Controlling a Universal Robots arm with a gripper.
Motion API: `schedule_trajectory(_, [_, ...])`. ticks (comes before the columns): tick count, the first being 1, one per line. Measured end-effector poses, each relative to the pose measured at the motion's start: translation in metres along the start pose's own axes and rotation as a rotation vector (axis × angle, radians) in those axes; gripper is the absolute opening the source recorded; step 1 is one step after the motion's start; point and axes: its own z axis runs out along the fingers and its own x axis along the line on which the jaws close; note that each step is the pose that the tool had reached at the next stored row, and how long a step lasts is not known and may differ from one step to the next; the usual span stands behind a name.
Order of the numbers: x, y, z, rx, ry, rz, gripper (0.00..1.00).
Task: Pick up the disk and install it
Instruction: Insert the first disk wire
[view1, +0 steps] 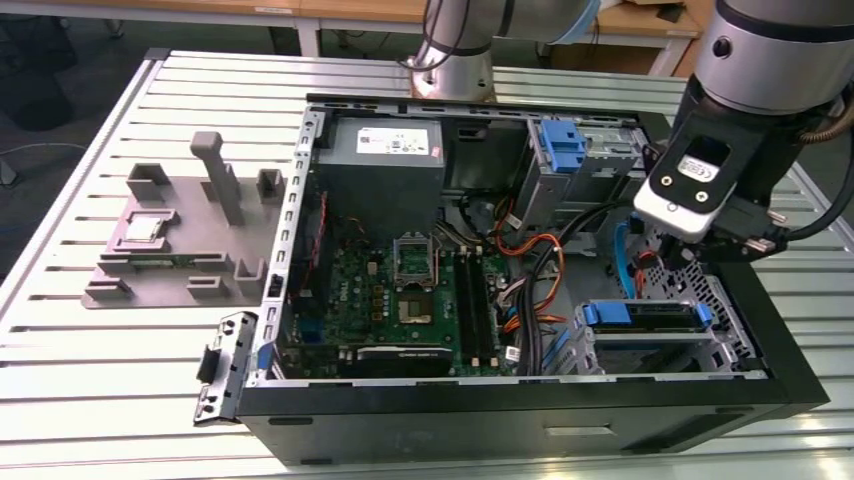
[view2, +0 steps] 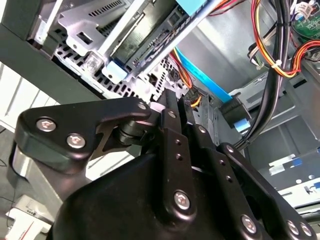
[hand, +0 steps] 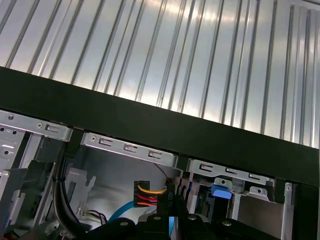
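Note:
The disk (view1: 645, 318) stands on edge in the metal drive cage at the case's front corner, on the exterior view's right, with its blue carrier rail facing the motherboard. In the second wrist view the disk (view2: 145, 42) sits inside the perforated cage, a blue carrier tab (view2: 117, 70) at its end. My gripper (view1: 701, 255) hangs on the arm just above and behind that cage, apart from the disk. Its black linkage body (view2: 167, 102) takes up the near part of the second wrist view, and its tip (hand: 170, 222) pokes into the first wrist view over a power connector.
The open computer case (view1: 534, 400) lies on a slatted metal table (view1: 134, 380). A bare blue bracket (view1: 561, 145) stands in the upper bay. Orange and black cables (view1: 534, 270) and a blue cable (view2: 210, 80) cross beside the cage. A grey fixture (view1: 187, 230) sits at the exterior view's left.

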Motion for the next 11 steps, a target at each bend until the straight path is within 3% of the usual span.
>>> schedule_trajectory(11, [-0.0022,-0.0024,-0.0003,0.0006,-0.0013,0.006,0.17])
